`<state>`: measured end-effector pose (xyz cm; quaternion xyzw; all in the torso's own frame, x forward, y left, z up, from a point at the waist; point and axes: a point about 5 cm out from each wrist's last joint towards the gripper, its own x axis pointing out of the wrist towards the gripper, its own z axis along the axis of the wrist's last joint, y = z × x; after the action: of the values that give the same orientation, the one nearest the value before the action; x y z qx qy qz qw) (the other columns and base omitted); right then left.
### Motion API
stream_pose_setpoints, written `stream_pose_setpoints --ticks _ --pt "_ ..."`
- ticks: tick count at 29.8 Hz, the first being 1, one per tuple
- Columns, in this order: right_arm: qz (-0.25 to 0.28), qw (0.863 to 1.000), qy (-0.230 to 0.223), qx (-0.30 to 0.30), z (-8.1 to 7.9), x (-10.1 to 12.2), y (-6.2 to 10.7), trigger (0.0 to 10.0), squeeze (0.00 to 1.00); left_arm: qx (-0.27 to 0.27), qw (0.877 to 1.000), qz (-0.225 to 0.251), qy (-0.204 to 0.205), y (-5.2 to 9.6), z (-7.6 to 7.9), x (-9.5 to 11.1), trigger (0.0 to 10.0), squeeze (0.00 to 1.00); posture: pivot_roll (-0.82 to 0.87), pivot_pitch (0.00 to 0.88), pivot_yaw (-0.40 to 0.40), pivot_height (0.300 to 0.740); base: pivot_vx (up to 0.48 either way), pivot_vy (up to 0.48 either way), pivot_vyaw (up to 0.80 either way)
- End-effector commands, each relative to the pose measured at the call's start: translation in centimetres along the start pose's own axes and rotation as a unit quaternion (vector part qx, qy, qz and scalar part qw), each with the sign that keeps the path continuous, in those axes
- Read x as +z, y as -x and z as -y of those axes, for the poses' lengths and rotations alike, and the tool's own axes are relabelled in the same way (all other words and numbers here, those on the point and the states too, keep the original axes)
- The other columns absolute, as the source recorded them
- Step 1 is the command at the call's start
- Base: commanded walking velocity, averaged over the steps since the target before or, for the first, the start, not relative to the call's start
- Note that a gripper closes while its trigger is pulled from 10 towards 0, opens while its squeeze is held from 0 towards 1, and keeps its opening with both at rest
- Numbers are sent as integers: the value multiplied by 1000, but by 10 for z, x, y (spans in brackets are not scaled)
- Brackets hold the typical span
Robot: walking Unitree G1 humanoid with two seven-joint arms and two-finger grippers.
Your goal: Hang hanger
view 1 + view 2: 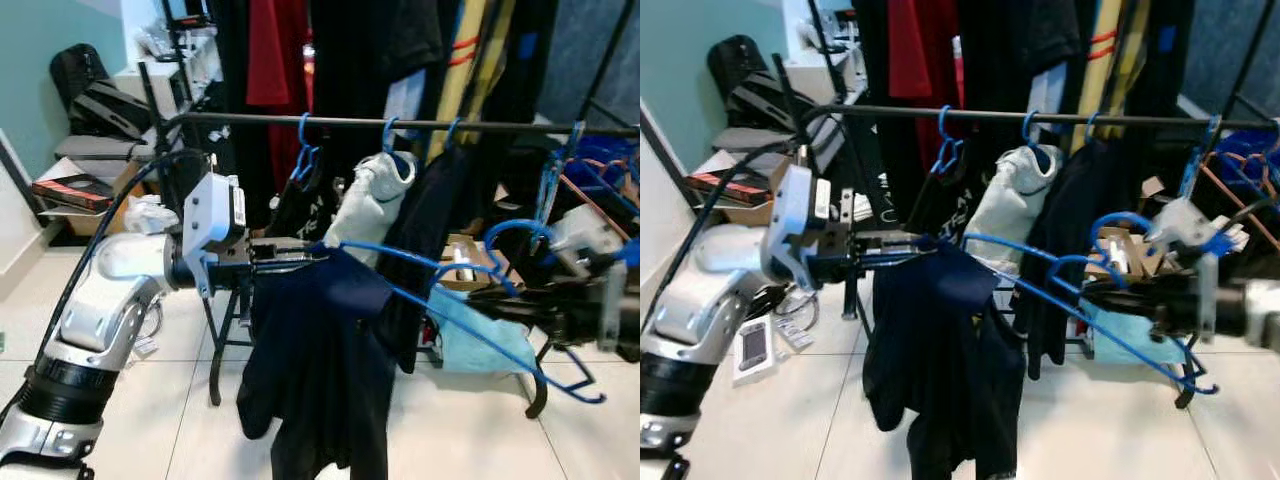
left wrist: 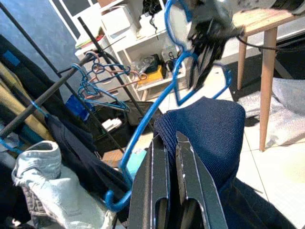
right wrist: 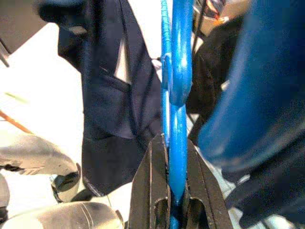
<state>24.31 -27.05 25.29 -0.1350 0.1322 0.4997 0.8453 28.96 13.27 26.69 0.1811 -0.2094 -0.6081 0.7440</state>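
- Left gripper is clamped shut on dark garment.
- Blue hanger is pinched by right gripper; its far end is outside the garment.
- Clothes rail is partly hidden.

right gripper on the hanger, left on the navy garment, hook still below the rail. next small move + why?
Probably bring the blue hanger's free end to the garment's opening and work it in first. The right gripper has its jaws shut on the hanger near the hook; the left gripper pinches the navy garment at the shoulder, so the hanger still has to go in before any lift.
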Motion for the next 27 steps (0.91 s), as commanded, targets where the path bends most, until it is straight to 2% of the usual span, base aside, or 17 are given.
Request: stream_pose_setpoints --ticks 1,2,4,11,12,13,14,15,17,19,24,27 --pt "-3 999 3 38 -10 8 5 10000 0 0 1000 4 -7 3 -5 4 10000 0 -122 0 33 740 0 0 0" --pt "-17 998 3 60 -16 10 9 10000 0 4 1000 8 -9 4 -8 4 10000 0 -124 0 34 740 0 0 0" --pt "-29 997 3 68 -19 10 13 10000 0 11 1000 11 -13 4 -12 4 10000 0 -126 0 38 740 0 0 0" --pt "-41 997 4 58 -19 13 25 10000 0 15 1000 13 -17 6 -17 4 10000 0 -130 0 47 740 0 0 0" --pt "-47 998 6 49 -18 17 34 10000 0 14 1000 12 -22 7 -20 5 10000 0 -131 0 50 740 0 0 0" --pt "-47 998 6 49 -18 17 34 10000 0 14 1000 12 -22 7 -20 5 10000 0 -131 0 50 740 0 0 0" --pt "-52 998 10 38 -18 23 45 10000 0 12 1000 13 -26 8 -23 7 10000 0 -136 0 53 740 0 0 0" --pt "-52 998 10 38 -18 23 45 10000 0 12 1000 13 -26 8 -23 7 10000 0 -136 0 53 740 0 0 0" --pt "-58 998 13 24 -18 32 62 10000 0 7 999 14 -33 9 -25 10 10000 0 -139 0 55 740 0 0 0" --pt "-59 998 12 20 -18 35 69 10000 0 2 999 16 -34 9 -25 10 10000 0 -141 0 56 740 0 0 0" --pt "-60 998 9 19 -19 37 72 10000 0 -1 999 17 -35 9 -25 11 10000 0 -141 0 56 740 0 0 0" --pt "-65 998 5 20 -22 40 80 10000 0 -15 999 14 -37 9 -24 10 10000 0 -144 0 60 740 0 0 0"
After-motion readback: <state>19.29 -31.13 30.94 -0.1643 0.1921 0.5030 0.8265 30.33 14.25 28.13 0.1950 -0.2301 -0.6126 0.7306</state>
